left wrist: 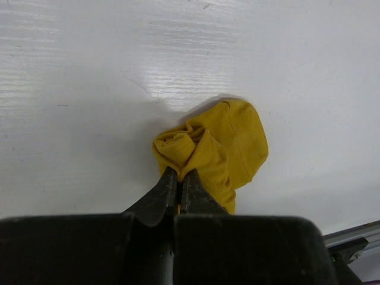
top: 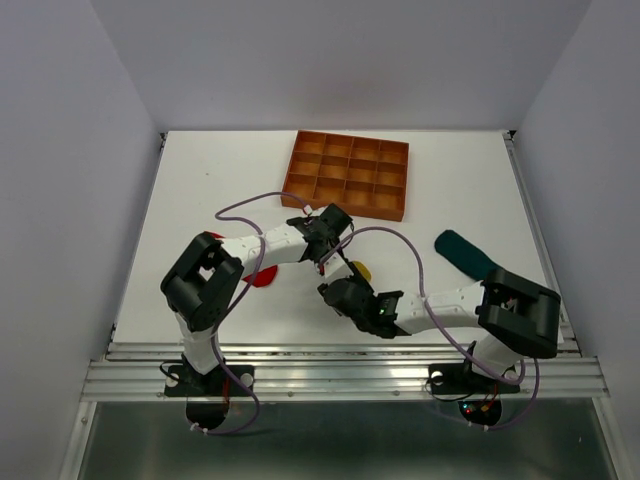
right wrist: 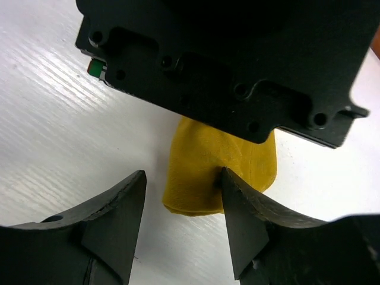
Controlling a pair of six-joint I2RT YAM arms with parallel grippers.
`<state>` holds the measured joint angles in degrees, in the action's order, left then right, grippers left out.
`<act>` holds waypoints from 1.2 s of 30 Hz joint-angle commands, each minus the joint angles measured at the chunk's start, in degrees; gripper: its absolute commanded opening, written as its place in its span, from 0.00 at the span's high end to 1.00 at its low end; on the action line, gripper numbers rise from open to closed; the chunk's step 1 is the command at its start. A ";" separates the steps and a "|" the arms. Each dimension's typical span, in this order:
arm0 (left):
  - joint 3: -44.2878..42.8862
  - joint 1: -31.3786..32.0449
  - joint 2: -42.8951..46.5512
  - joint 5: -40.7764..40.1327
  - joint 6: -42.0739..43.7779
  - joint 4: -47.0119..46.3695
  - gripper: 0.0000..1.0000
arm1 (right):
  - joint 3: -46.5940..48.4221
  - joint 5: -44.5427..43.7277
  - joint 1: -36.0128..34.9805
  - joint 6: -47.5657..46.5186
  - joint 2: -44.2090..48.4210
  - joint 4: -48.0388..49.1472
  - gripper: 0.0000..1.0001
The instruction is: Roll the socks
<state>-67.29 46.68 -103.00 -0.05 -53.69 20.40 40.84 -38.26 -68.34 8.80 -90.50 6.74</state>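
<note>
The yellow sock (left wrist: 234,145) lies half rolled on the white table, its bunched end pinched between the tips of my left gripper (left wrist: 180,176), which is shut on it. From above, the yellow sock (top: 363,270) peeks out between the two grippers at mid-table. My right gripper (right wrist: 183,175) stands open just in front of the sock's flat end (right wrist: 199,178), and its right finger (right wrist: 240,205) touches the fabric. The dark teal sock (top: 464,252) lies flat at the right. The red sock (top: 262,278) lies partly hidden under my left arm.
An orange-brown gridded tray (top: 349,175) sits at the back centre of the table. My left gripper's black body (right wrist: 231,65) hangs close above my right gripper's fingers. Purple cables loop over both arms. The table's metal front rail (top: 340,372) runs along the near edge.
</note>
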 commanded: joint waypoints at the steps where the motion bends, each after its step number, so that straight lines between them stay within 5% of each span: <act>1: -0.65 0.52 -0.71 -1.00 0.34 4.29 1.00 | 2.75 -3.05 -0.48 -0.71 -2.67 -2.17 0.42; 9: -1.18 0.52 -0.62 -0.39 0.61 4.65 1.00 | 4.42 -6.12 -0.48 0.69 -7.84 -4.54 0.46; 13: -1.18 0.52 -0.10 -0.21 0.78 5.26 1.00 | 5.21 -7.44 -0.48 1.57 -9.34 -5.07 0.68; 15: -1.01 0.52 0.52 -0.21 0.78 5.17 0.99 | 5.30 -7.79 -0.48 2.01 -9.96 -5.25 0.70; 20: -1.09 0.35 2.71 -0.38 0.78 6.05 0.74 | 4.69 -5.52 -0.48 4.29 -9.44 -5.34 0.80; 28: -0.92 -2.37 7.99 -3.02 0.87 7.54 0.44 | 0.65 4.94 2.32 11.23 -3.38 -2.44 0.83; 30: -0.48 -3.25 9.04 -3.90 1.04 7.72 0.28 | -0.40 9.24 3.47 12.38 -1.10 -1.21 0.83; 31: -0.30 -3.52 10.09 -4.16 1.13 7.72 0.04 | -0.93 11.00 4.86 13.52 -0.47 0.19 0.83; 36: 2.16 -5.54 12.64 -3.82 1.66 6.41 0.01 | -4.54 25.13 11.98 17.91 3.13 4.41 0.85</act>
<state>-66.78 42.52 -94.41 -2.76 -52.93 26.26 39.77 -28.27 -61.41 20.88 -89.30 8.12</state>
